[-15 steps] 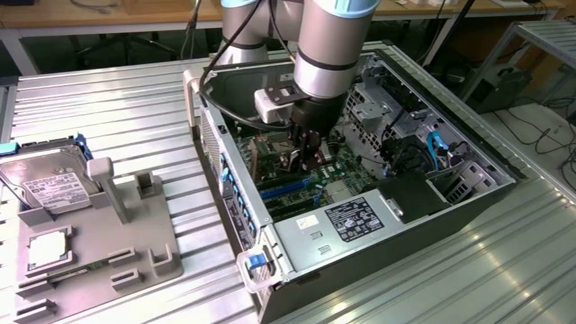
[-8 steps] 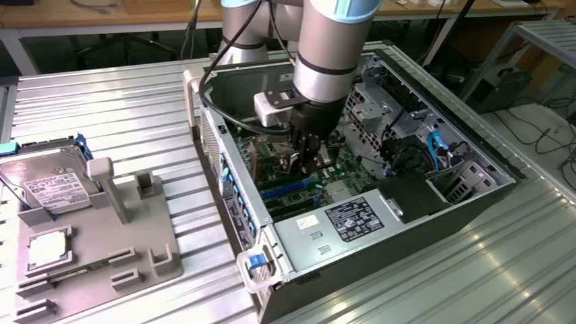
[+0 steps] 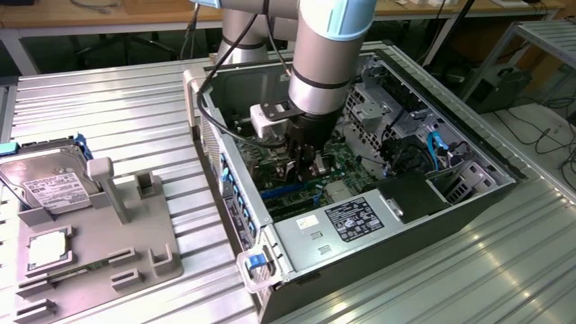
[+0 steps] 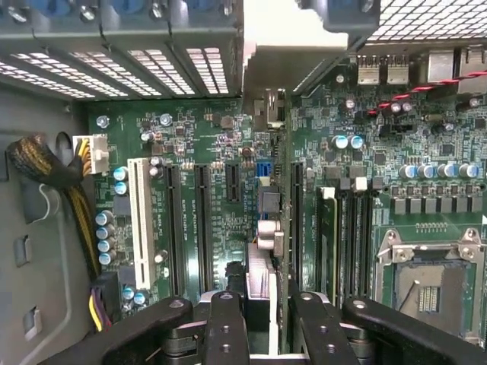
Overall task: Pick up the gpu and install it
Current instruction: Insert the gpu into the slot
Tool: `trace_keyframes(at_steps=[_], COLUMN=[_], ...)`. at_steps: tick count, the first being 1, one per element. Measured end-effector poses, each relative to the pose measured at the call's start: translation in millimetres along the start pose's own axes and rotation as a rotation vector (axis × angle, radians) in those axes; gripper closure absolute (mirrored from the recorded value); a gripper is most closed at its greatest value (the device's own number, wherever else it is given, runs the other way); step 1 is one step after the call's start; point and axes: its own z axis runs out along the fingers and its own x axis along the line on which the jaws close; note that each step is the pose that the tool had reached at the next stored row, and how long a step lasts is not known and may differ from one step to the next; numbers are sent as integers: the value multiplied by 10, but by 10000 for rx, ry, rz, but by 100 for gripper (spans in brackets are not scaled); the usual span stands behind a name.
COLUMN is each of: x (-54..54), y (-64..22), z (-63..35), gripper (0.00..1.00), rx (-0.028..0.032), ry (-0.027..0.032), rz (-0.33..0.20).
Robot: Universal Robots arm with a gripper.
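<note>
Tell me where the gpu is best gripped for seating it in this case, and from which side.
By its upper long edge, coming down through the open side of the case, fingers on the two flat faces. The gpu is thin and stands edge-on over the motherboard slots, so probably only that edge stays free. The gripper appears to hold it this way.

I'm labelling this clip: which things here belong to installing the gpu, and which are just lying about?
In the job: hand, shut on the gpu, a thin flat card with silver bracket; open dark metal computer case; green motherboard.
Lying about: silver boxy hard drive with white label; small square silver processor chip.
</note>
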Motion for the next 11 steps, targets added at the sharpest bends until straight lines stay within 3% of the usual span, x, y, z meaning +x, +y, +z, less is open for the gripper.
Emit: trace_keyframes(at_steps=[11], x=[30], y=[85], z=[111], gripper=[72], rx=[0], ry=[0], rz=[0])
